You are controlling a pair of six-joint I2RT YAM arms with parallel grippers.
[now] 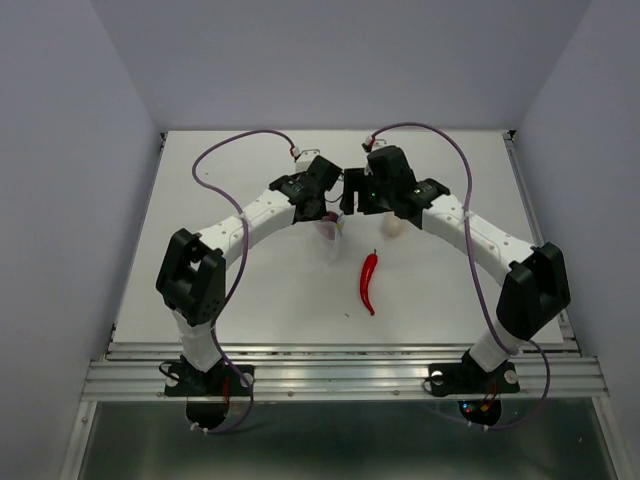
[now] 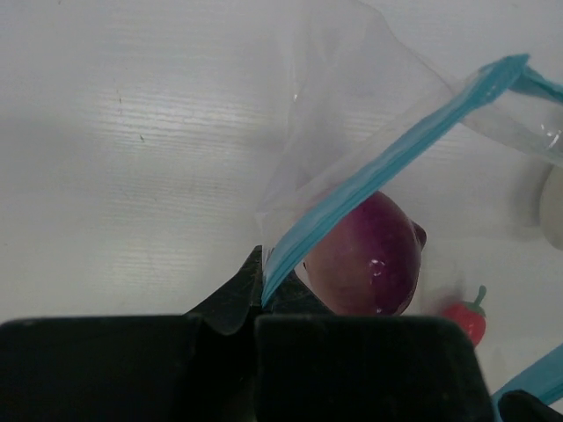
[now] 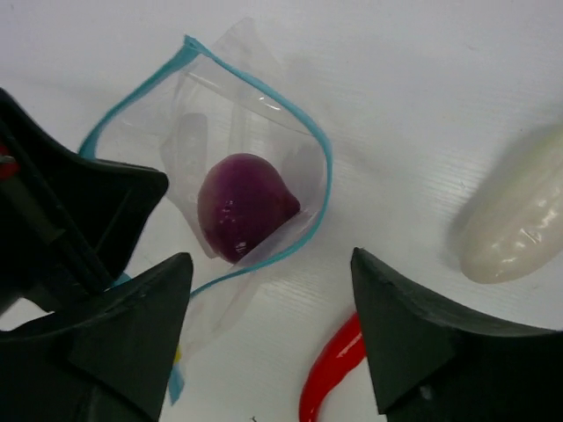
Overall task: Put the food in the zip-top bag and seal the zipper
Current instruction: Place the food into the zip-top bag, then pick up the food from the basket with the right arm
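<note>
The clear zip-top bag (image 3: 220,132) stands open on the table with the purple onion (image 3: 242,205) inside it. My left gripper (image 2: 262,294) is shut on the bag's blue zipper strip (image 2: 387,158) and holds that edge up. My right gripper (image 3: 268,308) is open and empty well above the table, between the bag's mouth and the red chili (image 3: 330,374). The chili (image 1: 369,281) lies loose in front of the bag. The white radish (image 3: 519,220) lies to the right; its leafy top is out of view. The onion also shows in the left wrist view (image 2: 369,255).
The white table (image 1: 260,290) is walled in by pale panels on three sides. Both arms meet over the table's middle, their purple cables (image 1: 240,140) looping above them. A metal rail (image 1: 340,375) runs along the near edge.
</note>
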